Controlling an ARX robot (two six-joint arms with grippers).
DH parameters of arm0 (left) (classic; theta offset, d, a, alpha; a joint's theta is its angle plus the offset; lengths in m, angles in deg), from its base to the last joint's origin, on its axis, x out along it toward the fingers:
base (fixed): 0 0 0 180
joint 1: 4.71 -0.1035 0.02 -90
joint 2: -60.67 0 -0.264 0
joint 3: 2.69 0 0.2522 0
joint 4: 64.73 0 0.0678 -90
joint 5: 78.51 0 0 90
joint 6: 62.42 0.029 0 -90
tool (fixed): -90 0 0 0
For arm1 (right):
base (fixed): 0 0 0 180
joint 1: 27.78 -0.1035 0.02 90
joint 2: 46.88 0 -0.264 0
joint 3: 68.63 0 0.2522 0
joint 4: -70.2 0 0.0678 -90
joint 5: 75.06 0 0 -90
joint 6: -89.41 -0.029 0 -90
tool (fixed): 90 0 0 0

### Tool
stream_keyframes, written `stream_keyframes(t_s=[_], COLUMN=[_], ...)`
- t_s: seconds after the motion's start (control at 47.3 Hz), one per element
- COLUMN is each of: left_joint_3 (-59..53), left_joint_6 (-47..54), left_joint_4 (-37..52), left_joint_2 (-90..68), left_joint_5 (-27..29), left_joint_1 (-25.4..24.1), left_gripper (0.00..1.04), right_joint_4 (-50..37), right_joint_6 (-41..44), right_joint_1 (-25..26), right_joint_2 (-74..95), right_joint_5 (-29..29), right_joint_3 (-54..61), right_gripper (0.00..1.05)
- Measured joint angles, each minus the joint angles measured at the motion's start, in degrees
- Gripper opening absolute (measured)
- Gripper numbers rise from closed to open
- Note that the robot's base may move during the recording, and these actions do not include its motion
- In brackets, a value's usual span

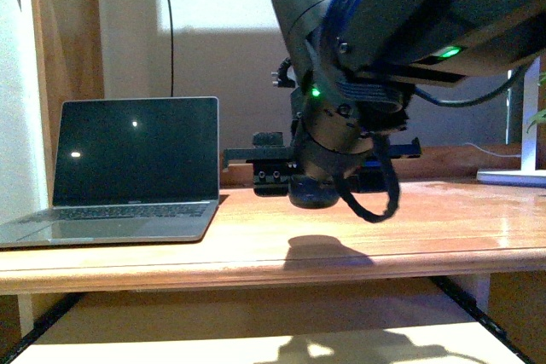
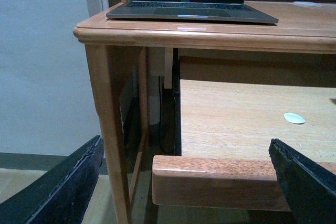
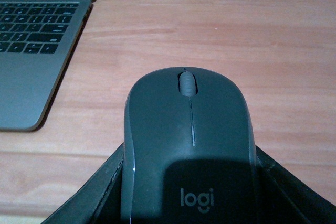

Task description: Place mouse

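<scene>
The desk [image 1: 426, 228] is warm varnished wood, smooth, with visible grain and a soft sheen along its front edge. The shelf [image 2: 236, 114] under it is paler, duller wood, though its front rail is glossy. The mouse [image 3: 189, 150] is smooth matt grey plastic. The laptop [image 1: 128, 176] has a matt grey, metal-looking body and a glossy black screen that mirrors lights. The left fingers [image 2: 63, 187] are matt black with rough, ragged edges, as are the right fingers [image 3: 100, 192]
</scene>
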Motion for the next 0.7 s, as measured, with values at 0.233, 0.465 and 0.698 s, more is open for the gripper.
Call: stream_keyframes(t_s=[0.233, 0.465, 0.698], left_joint_3=[0.0, 0.0, 0.0], left_joint_6=[0.0, 0.0, 0.0], left_joint_4=[0.0, 0.0, 0.0], left_joint_2=[-0.02, -0.02, -0.02], left_joint_5=[0.0, 0.0, 0.0], left_joint_1=[0.0, 0.0, 0.0], left_gripper=[0.97, 0.97, 0.97], right_joint_4=[5.64, 9.18, 11.04], right_joint_6=[0.26, 0.35, 0.44], right_joint_1=[0.57, 0.76, 0.76], right_joint_2=[12.35, 20.92, 26.23], right_joint_5=[3.39, 4.7, 4.22], right_joint_3=[-15.72, -26.86, -33.0], right_gripper=[0.55, 0.55, 0.66])
